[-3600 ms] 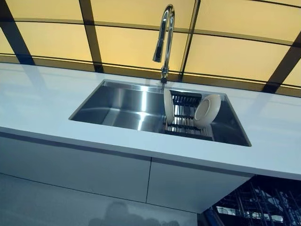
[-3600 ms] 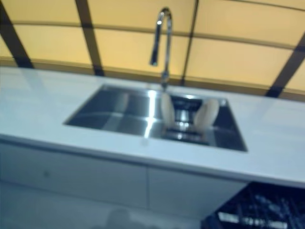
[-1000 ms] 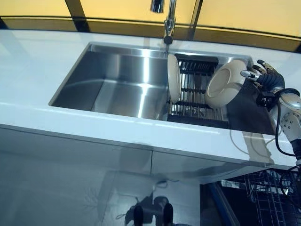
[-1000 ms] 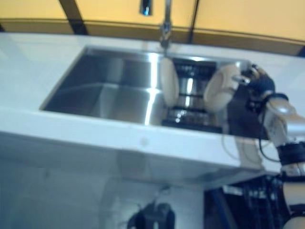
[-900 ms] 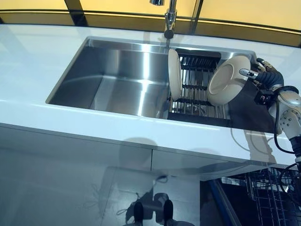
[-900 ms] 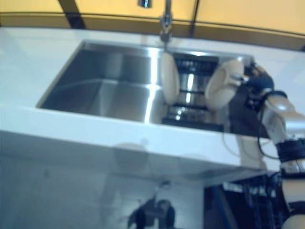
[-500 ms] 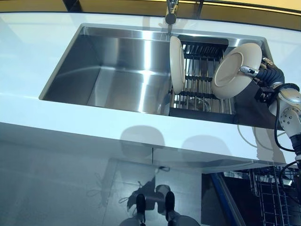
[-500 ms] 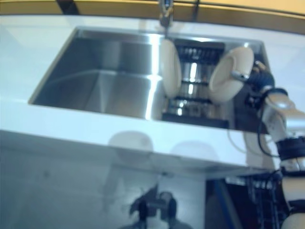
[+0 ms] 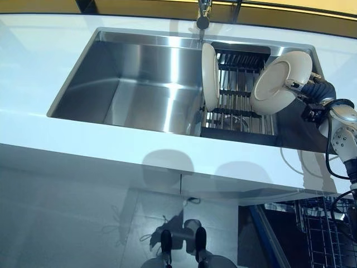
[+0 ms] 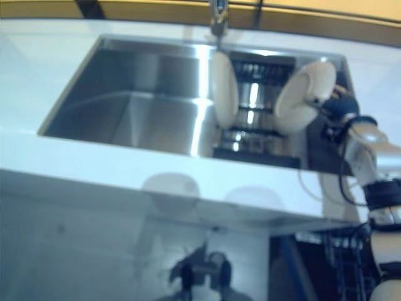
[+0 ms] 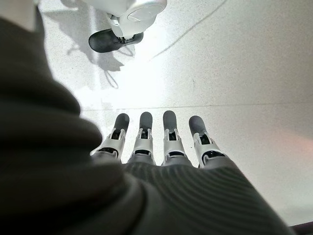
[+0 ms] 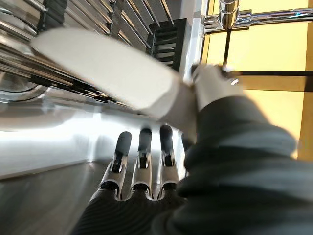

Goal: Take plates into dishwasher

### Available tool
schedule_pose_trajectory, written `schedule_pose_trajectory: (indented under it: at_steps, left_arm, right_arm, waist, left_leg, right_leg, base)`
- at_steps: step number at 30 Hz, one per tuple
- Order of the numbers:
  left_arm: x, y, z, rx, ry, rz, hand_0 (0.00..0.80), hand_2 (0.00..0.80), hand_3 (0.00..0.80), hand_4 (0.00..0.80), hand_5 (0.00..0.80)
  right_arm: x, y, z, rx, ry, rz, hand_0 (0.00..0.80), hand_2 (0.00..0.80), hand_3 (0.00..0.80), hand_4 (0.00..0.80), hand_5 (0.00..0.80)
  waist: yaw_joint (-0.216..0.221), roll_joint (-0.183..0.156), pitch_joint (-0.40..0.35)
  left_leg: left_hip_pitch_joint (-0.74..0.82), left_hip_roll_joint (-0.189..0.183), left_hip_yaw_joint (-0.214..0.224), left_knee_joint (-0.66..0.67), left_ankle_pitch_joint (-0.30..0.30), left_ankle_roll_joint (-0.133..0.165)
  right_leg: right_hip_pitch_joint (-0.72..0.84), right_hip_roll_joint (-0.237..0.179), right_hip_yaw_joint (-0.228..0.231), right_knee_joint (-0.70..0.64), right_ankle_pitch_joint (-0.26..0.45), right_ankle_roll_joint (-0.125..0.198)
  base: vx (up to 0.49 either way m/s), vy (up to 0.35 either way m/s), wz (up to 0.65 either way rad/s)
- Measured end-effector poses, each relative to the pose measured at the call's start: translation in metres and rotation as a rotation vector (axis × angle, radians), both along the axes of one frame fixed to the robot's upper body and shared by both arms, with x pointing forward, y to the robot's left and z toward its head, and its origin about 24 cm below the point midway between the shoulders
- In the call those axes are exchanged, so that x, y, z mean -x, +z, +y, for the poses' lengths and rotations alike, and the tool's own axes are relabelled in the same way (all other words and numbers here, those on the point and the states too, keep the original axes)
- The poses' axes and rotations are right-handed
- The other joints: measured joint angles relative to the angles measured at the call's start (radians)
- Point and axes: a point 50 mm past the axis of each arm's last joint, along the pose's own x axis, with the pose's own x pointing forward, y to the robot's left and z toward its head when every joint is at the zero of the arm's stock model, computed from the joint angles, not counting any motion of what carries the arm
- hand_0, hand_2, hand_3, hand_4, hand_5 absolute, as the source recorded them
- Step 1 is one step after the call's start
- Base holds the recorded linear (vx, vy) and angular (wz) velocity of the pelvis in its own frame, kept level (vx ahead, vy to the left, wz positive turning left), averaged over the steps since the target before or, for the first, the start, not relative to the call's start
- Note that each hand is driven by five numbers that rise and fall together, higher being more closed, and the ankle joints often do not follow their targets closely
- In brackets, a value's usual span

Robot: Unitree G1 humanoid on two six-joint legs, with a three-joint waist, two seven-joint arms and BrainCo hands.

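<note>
Two cream plates stand in a black wire rack point(image 9: 239, 106) in the right part of a steel sink point(image 9: 134, 84). One plate point(image 9: 209, 75) stands upright at the rack's left. The other plate point(image 9: 276, 84) leans at the rack's right. My right hand point(image 9: 318, 92) is at this plate's right rim, thumb on its front face, fingers behind it. In the right wrist view the plate point(image 12: 107, 68) lies between my thumb point(image 12: 212, 88) and straight fingers point(image 12: 142, 152). My left hand point(image 11: 161, 142) hangs open over the floor.
A white counter point(image 9: 67, 139) surrounds the sink, with a chrome tap point(image 9: 203, 14) behind it. The open dishwasher's wire rack point(image 9: 329, 234) shows below the counter at the lower right. White cabinet fronts point(image 9: 111, 195) run under the counter.
The camera has come closer and tipped down over the sink. My right hand has reached in to the leaning plate and its thumb has settled on the plate's front; the plate has tilted slightly.
</note>
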Motion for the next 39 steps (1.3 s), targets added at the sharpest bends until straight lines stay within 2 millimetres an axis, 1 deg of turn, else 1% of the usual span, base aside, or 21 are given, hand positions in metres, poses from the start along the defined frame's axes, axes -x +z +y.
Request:
schedule_pose_trajectory:
  at_steps: [4,7,19,23,26,28,31,34,37,39]
  left_arm:
    - [0.0,0.0,0.0,0.0,0.0,0.0,0.0,0.0,0.0,0.0,0.0]
    - [0.0,0.0,0.0,0.0,0.0,0.002,0.0,0.0,0.0,0.0,0.0]
    - [0.0,0.0,0.0,-0.002,0.0,0.003,0.0,0.0,0.0,0.0,0.0]
    - [0.001,0.0,0.0,-0.003,-0.001,0.004,0.0,0.0,0.0,0.0,0.0]
    - [0.001,0.0,0.001,-0.006,0.0,0.006,0.0,0.0,0.0,0.0,0.0]
    - [0.004,0.0,0.002,-0.008,-0.005,0.013,0.0,0.0,0.0,0.0,0.0]
    - [0.007,-0.001,0.002,-0.012,-0.011,0.023,0.0,0.0,0.0,0.0,0.0]
    - [0.011,-0.002,0.002,-0.012,-0.008,0.034,0.0,0.0,0.0,0.0,0.0]
    - [0.015,-0.003,0.002,-0.012,-0.005,0.046,0.0,0.0,0.0,0.0,0.0]
    - [0.016,-0.003,0.002,-0.011,-0.004,0.048,0.0,0.0,0.0,0.0,0.0]
  right_arm:
    - [0.0,0.0,0.0,0.009,-0.006,-0.001,0.8,0.8,0.8,0.8,0.8]
    - [0.0,-0.001,-0.003,0.027,-0.042,0.005,0.8,0.8,0.8,0.8,0.8]
    - [0.0,-0.001,-0.008,0.047,-0.084,0.005,0.8,0.8,0.8,0.8,0.8]
    - [0.001,0.0,-0.01,0.061,-0.097,0.003,0.8,0.8,0.8,0.8,0.8]
    - [0.004,0.003,-0.014,0.071,-0.11,-0.001,0.8,0.8,0.8,0.8,0.8]
    - [0.006,0.007,-0.018,0.08,-0.13,-0.006,0.8,0.8,0.8,0.8,0.8]
    - [0.009,0.011,-0.023,0.092,-0.149,-0.017,0.8,0.8,0.8,0.8,0.8]
    - [0.012,0.016,-0.026,0.107,-0.161,-0.026,0.8,0.8,0.8,0.8,0.8]
    - [0.018,0.023,-0.033,0.139,-0.189,-0.035,0.8,0.8,0.8,0.8,0.8]
    - [0.022,0.029,-0.039,0.171,-0.214,-0.038,0.8,0.8,0.8,0.8,0.8]
  waist:
    - [0.004,0.0,0.0]
    - [0.005,-0.001,0.001]
    - [0.003,-0.004,0.0]
    - [0.002,-0.015,-0.005]
    - [0.0,-0.033,-0.016]
    - [-0.001,-0.048,-0.031]
    - [-0.002,-0.072,-0.076]
    - [-0.001,-0.088,-0.113]
    - [-0.005,-0.093,-0.162]
    - [-0.012,-0.093,-0.18]
  left_leg:
    - [0.0,0.0,-0.01,0.0,0.003,-0.001]
    - [0.003,-0.001,-0.019,0.0,0.005,-0.001]
    - [0.033,-0.001,-0.02,-0.001,0.009,-0.001]
    - [0.049,-0.001,-0.019,-0.001,0.009,-0.001]
    - [0.057,-0.001,-0.017,-0.001,0.009,-0.001]
    - [0.068,-0.001,-0.016,-0.001,0.008,-0.001]
    - [0.071,0.001,-0.009,-0.001,0.007,-0.002]
    - [0.095,0.003,0.009,-0.002,0.0,-0.002]
    - [0.105,0.004,0.034,-0.006,-0.006,-0.001]
    - [0.108,0.004,0.04,-0.006,-0.007,0.0]
  right_leg:
    - [0.003,0.0,-0.01,0.0,0.0,0.0]
    - [0.009,-0.001,-0.01,0.0,0.0,0.0]
    - [0.039,-0.001,-0.01,0.0,0.001,-0.001]
    - [0.056,-0.001,-0.01,0.0,0.001,-0.001]
    - [0.063,-0.001,-0.009,0.0,0.001,-0.001]
    - [0.072,0.0,-0.007,0.0,0.001,-0.001]
    - [0.073,0.001,0.001,0.0,0.001,-0.001]
    - [0.09,0.002,0.02,0.0,0.001,0.0]
    - [0.093,0.004,0.043,-0.001,0.002,0.001]
    - [0.092,0.004,0.05,-0.001,0.003,0.003]
  base:
    - [-0.001,0.005,0.08]
    - [-0.003,0.008,0.08]
    - [0.0,0.0,0.0]
    - [0.0,0.0,0.0]
    - [-0.002,0.021,-0.01]
    - [-0.014,0.044,-0.02]
    - [-0.011,0.052,-0.07]
    - [-0.012,0.064,-0.16]
    - [-0.027,0.055,-0.23]
    - [-0.024,0.05,-0.14]
